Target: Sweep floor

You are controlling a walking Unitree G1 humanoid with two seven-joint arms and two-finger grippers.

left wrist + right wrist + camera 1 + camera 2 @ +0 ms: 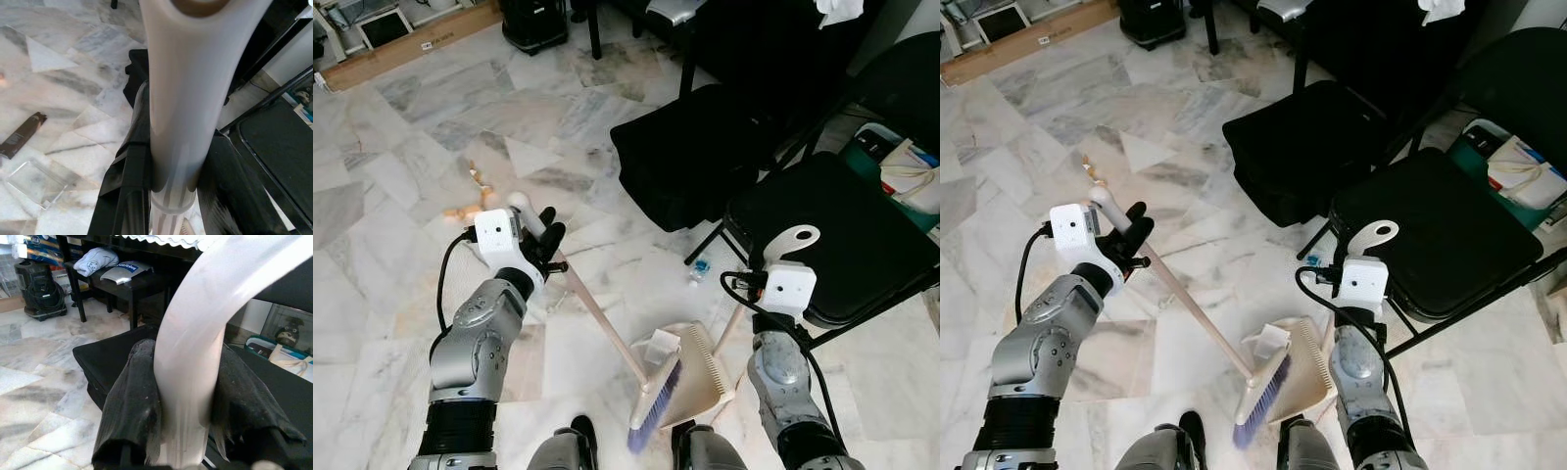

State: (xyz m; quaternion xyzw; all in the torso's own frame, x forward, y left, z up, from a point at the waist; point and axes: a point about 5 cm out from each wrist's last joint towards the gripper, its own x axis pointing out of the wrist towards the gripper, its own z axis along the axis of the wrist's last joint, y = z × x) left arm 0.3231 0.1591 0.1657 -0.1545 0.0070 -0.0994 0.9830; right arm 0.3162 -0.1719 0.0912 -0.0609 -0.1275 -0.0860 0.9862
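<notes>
your left gripper (546, 243) clamps the light, stiff broom (607, 328) near its slick top, your right gripper (183, 396) pinches the dustpan (700, 377) handle; hold lower for leverage.

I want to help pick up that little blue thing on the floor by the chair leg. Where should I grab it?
The little blue thing lies low on the marble floor, right beside the folding chair's leg. It is too small to tell its shape, so probably pinch it across its middle from straight above, coming from the open floor side, away from the chair.
</notes>
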